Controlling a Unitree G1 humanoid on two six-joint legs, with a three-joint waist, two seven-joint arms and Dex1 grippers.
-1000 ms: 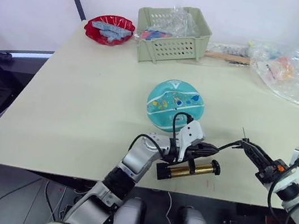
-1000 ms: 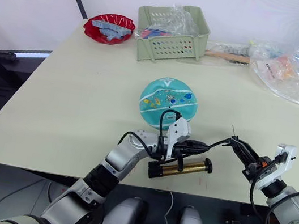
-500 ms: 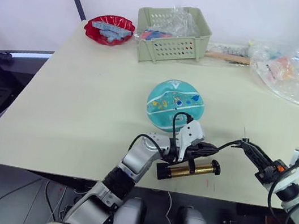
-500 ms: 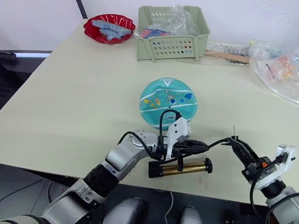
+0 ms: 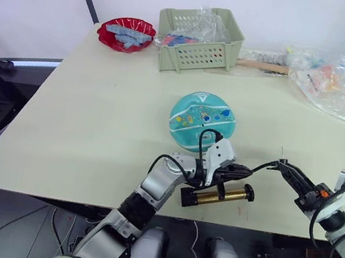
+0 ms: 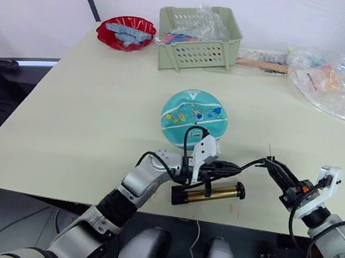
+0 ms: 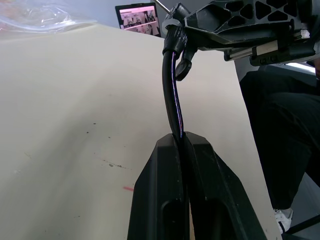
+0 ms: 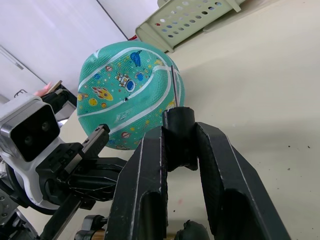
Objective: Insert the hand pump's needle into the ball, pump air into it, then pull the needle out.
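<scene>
Right hand (image 5: 283, 166) clenched on the black fitting of the needle (image 5: 281, 152), needle sticking up and away from the robot, held above the table (image 5: 95, 116) near its front edge. Left hand (image 5: 239, 171) pinched shut on the hose (image 7: 171, 95), a short way back from the fitting, right over the hand pump (image 5: 218, 195), which lies flat near the front edge with its long axis running left-right, T-handle toward the right. The ball (image 5: 201, 122) sits on the table mid-front, beyond and to the left of the right hand, just past the left hand; not touching needle or pump. In the right wrist view the needle tip overlaps the ball's outline but there's a clear gap, not inserted yet. A small dark dot on the ball, facing the right hand, may be the valve, too small to be sure. Right hand is the one carrying the needle, so likely it must travel forward-left and tilt the needle toward that spot. Basket (image 5: 200, 41), red bowl (image 5: 126, 34) and plastic bags (image 5: 330, 79) at the far edge, well apart.
</scene>
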